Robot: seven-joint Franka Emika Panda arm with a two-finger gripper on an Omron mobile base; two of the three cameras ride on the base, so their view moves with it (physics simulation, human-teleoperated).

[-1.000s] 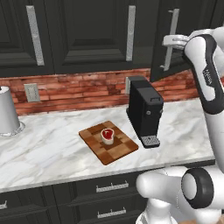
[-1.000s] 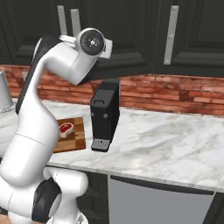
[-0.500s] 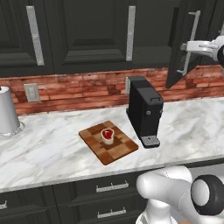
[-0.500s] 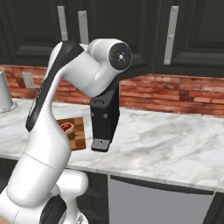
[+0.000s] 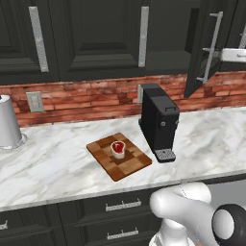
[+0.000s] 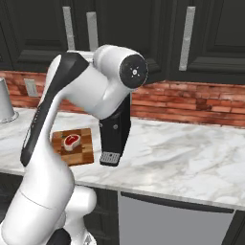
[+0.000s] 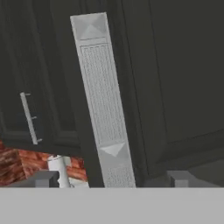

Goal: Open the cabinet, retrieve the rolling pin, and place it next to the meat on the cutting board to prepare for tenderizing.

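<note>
The cabinet (image 5: 206, 48) stands partly open: its door is swung outward from the wall above the right part of the counter (image 5: 57, 163), edge-on to the left base view, with the silver bar handle (image 5: 213, 45) on the outer face. The gripper (image 7: 111, 177) is at that handle; in the hand view the bar (image 7: 103, 100) runs up from between the two finger tips, one tip on each side of it. The fingers (image 7: 46, 178) sit close to the bar, but actual contact cannot be confirmed, so whether the gripper clamps it cannot be told. In the left base view a white part of the arm (image 5: 234, 54) reaches in from the right edge to the handle.

The cutting board (image 5: 119, 154) lies flat near the front edge of the counter, turned at an angle to that edge. The meat (image 5: 117, 147) rests on the board, toward its rear half. A black coffee machine (image 5: 159, 122) stands just beside the board's right corner. A white paper towel roll (image 5: 8, 122) stands at the left end of the counter, well apart from the board. What the open cabinet contains cannot be made out.
</note>
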